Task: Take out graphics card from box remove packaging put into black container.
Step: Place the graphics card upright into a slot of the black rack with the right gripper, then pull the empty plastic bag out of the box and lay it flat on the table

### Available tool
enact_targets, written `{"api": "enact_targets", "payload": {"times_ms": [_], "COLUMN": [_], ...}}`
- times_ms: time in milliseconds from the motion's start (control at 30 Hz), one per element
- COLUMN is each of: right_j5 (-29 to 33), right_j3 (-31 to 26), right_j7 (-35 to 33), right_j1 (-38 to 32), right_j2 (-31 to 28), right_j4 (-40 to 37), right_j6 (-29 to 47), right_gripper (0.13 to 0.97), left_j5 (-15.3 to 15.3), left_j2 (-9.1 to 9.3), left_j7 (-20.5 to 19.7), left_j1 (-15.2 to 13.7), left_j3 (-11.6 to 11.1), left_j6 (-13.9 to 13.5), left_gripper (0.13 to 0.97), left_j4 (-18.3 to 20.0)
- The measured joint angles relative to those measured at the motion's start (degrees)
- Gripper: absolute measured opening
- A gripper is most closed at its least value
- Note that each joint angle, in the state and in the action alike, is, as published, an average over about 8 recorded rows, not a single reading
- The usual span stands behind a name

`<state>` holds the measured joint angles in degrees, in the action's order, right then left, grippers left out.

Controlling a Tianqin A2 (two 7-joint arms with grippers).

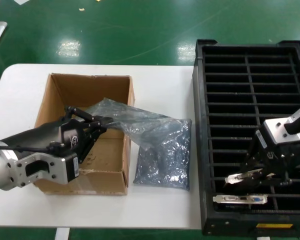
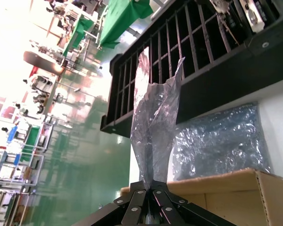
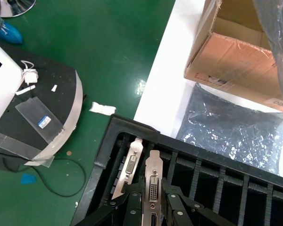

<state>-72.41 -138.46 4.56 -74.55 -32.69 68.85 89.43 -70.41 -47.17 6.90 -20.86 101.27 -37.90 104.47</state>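
My left gripper [image 1: 106,121] hangs over the open brown box [image 1: 90,90] and is shut on the end of a crinkly grey-blue packaging bag [image 1: 127,117]. The bag looks limp and see-through in the left wrist view, rising from the gripper [image 2: 151,189] as a twisted sheet [image 2: 153,132]. Over the near end of the black container [image 1: 199,125], my right gripper [image 1: 246,176] is shut on a graphics card [image 3: 153,181], held by its silver bracket. A second graphics card [image 1: 240,199] stands in a front slot right beside it [image 3: 130,165].
Another crinkly bag [image 1: 162,157] lies flat on the white table [image 1: 160,85] between box and container, also seen from the right wrist [image 3: 236,127]. The table's front edge is close below both. Green floor surrounds the table; a round machine base [image 3: 42,113] stands off the table's front edge.
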Motion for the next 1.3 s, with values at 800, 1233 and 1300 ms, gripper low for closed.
{"api": "enact_targets", "payload": {"times_ms": [800,1233,1300], "right_j5": [-2.7,-2.6,-2.7], "right_j3": [0.7,10.7,13.2], "right_j7": [1.7,8.3,9.4], "right_j1": [-0.8,5.4,7.6], "right_j2": [-2.0,-5.7,-6.2], "right_j4": [3.3,7.2,7.6], "right_j6": [0.4,-13.4,-17.3], "right_gripper": [0.369,0.653,0.679], "left_j5": [0.0,0.0,0.0], "left_j2": [0.0,0.0,0.0], "left_j7": [0.0,0.0,0.0], "left_j1": [0.0,0.0,0.0], "left_j3": [0.0,0.0,0.0], "left_j6": [0.0,0.0,0.0], "left_gripper": [0.138,0.138,0.138], "left_j4": [0.0,0.0,0.0]}}
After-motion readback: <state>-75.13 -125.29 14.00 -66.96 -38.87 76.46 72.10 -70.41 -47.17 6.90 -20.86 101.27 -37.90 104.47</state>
